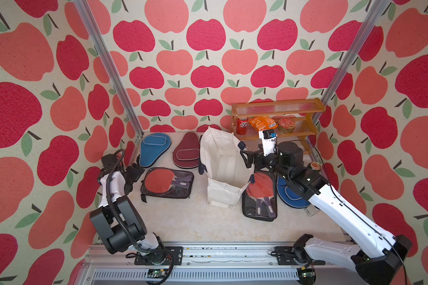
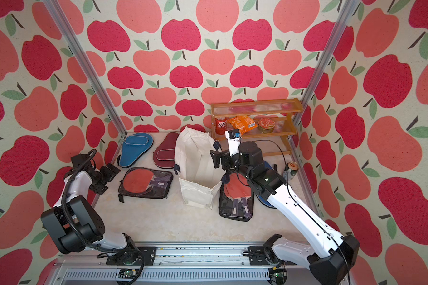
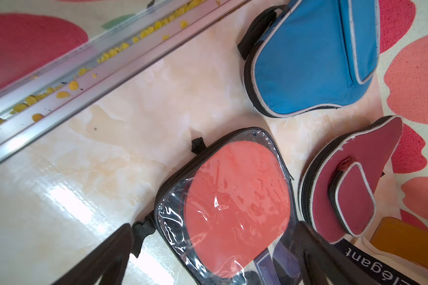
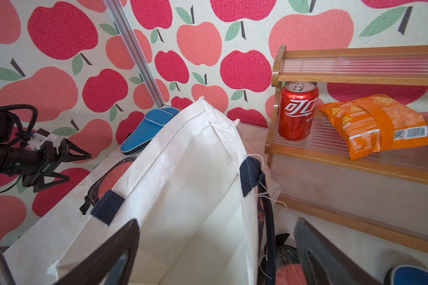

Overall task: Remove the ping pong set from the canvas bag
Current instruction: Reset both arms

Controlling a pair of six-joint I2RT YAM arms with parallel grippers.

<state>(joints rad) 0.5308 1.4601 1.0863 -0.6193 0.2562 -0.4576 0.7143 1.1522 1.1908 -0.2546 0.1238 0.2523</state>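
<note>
A blue case (image 1: pixel 153 148) and maroon case (image 1: pixel 187 150) — padded fabric, white piping — lie flat on the marbled surface (image 1: pixel 183 222) left of the canvas bag (image 1: pixel 220 158), a clear pouch (image 1: pixel 167 182) showing a red paddle before them. A second clear pouch (image 1: pixel 260 197) and second blue case (image 1: pixel 290 196) lie right of it. The bag's dark side band reads "élégant". Left end effector (image 1: pixel 135 172) and right end effector (image 1: pixel 246 156) gape wide, empty. A Chinese-script Coca-Cola can (image 4: pixel 298 111) stands on the wooden shelf (image 1: pixel 277 108).
</note>
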